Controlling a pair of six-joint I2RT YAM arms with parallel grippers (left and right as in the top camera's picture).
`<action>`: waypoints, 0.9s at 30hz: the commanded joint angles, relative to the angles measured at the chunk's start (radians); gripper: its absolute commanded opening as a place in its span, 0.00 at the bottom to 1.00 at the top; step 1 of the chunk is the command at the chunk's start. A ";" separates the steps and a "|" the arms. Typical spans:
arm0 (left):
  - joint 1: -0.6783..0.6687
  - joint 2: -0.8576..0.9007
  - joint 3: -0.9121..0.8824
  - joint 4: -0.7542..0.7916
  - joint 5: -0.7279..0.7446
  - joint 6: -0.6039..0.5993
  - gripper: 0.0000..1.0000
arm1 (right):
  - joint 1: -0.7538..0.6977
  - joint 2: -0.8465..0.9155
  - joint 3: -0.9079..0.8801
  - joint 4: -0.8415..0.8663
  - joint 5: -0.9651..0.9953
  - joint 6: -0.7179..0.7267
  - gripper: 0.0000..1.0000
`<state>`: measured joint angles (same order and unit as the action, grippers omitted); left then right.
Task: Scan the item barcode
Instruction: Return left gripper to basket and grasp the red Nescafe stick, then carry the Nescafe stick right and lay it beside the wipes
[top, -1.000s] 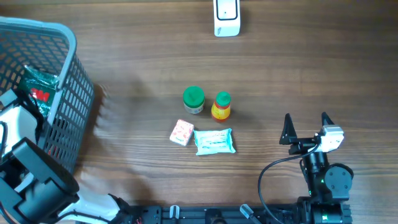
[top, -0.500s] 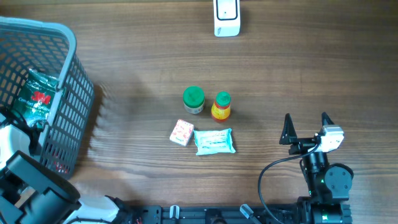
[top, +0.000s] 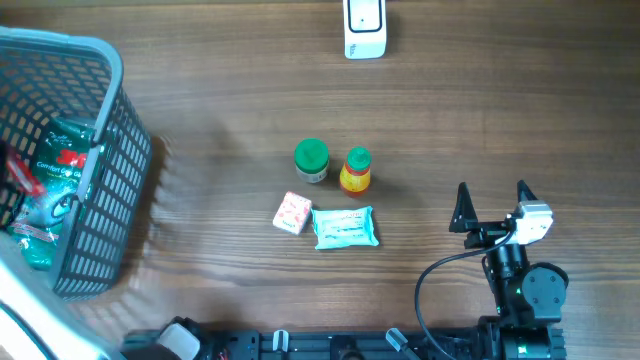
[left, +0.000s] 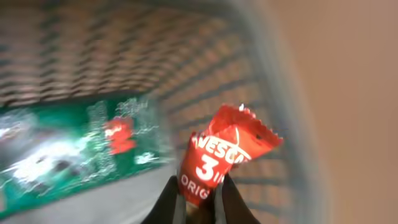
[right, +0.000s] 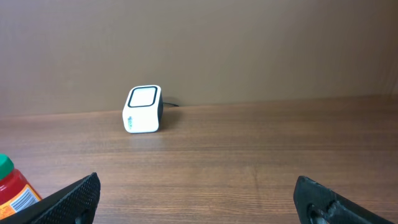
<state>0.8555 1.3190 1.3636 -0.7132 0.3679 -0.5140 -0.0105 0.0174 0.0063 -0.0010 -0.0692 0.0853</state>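
Note:
In the left wrist view my left gripper (left: 198, 188) is shut on the lower end of a red sachet (left: 225, 151) with white print, above the grey mesh basket (left: 267, 87). A green packet (left: 74, 149) lies on the basket floor to its left. From overhead the red sachet (top: 19, 172) shows over the green packet (top: 55, 185) in the basket (top: 120, 190); the left fingers themselves do not show there. The white barcode scanner (top: 364, 27) stands at the far edge, its window facing my right wrist camera (right: 142, 109). My right gripper (top: 492, 197) rests open at the front right, holding nothing.
Mid-table stand a green-lidded jar (top: 311, 160) and a yellow bottle with a green cap (top: 355, 171). In front of them lie a pink packet (top: 291, 213) and a pale teal packet (top: 345, 227). The bottle (right: 12, 186) edges into the right wrist view.
My left gripper has shut on the red sachet. The left arm has slid almost out of the overhead view, and the green packet has shifted in the basket. The right arm is still.

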 joint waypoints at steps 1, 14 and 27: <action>0.003 -0.154 0.024 0.124 0.403 -0.085 0.04 | -0.002 -0.005 -0.001 0.002 0.009 -0.005 1.00; -0.757 -0.241 0.023 -0.031 0.360 0.124 0.04 | -0.002 -0.005 -0.001 0.002 0.010 -0.005 1.00; -1.137 -0.003 -0.018 -0.137 0.121 0.166 0.04 | -0.002 -0.005 -0.001 0.002 0.009 -0.005 1.00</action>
<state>-0.2298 1.2861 1.3785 -0.8494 0.5701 -0.3637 -0.0105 0.0174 0.0063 -0.0010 -0.0692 0.0853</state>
